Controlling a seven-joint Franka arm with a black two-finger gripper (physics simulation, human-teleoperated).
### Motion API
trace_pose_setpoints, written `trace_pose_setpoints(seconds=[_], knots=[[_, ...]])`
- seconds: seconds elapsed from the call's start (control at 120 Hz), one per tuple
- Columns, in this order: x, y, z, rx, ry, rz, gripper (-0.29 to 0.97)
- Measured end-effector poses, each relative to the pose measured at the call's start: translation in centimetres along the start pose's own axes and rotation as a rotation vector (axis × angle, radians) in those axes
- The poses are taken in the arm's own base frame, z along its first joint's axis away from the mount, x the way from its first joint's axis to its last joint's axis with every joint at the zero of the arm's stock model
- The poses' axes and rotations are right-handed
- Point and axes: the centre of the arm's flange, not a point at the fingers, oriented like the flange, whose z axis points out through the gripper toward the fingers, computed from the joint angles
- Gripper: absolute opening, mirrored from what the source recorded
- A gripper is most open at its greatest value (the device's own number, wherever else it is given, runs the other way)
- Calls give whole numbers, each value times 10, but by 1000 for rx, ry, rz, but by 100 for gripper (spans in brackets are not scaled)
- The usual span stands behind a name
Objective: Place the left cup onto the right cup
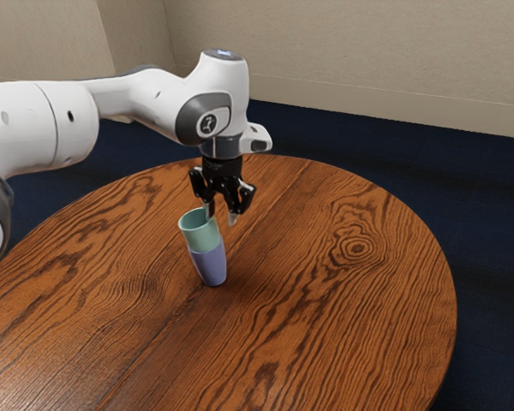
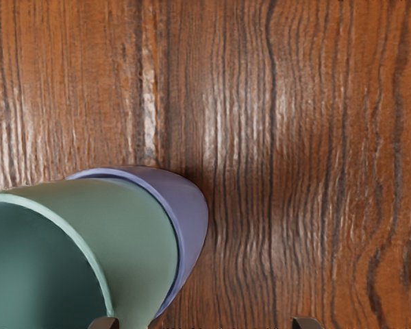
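Note:
A green cup (image 1: 199,229) sits nested inside a purple cup (image 1: 212,267), and the pair leans slightly on the round wooden table (image 1: 351,291). My gripper (image 1: 224,210) hangs just above the green cup's rim and a little toward the exterior view's right, open. One finger is close to the rim; the other is out over bare wood. In the wrist view the green cup (image 2: 123,233) lies inside the purple cup (image 2: 190,205) just under the hand, and the two fingertips (image 2: 305,322) stand wide apart.
The table's edge curves around on the exterior view's right, above dark blue carpet (image 1: 463,171). The white arm (image 1: 111,103) comes in from the upper left. Bare wood (image 2: 294,137) surrounds the stacked cups.

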Motion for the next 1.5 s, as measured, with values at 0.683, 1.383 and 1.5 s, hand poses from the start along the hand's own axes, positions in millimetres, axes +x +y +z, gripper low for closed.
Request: trace_pose_setpoints(seconds=[0.683, 1.383, 1.5], knots=[[-49, -17, -73, -42, 34, -4, 65], [-88, -48, -123, -57, 2, 25, 68], [-92, -55, -126, -59, -1, 38, 68]])
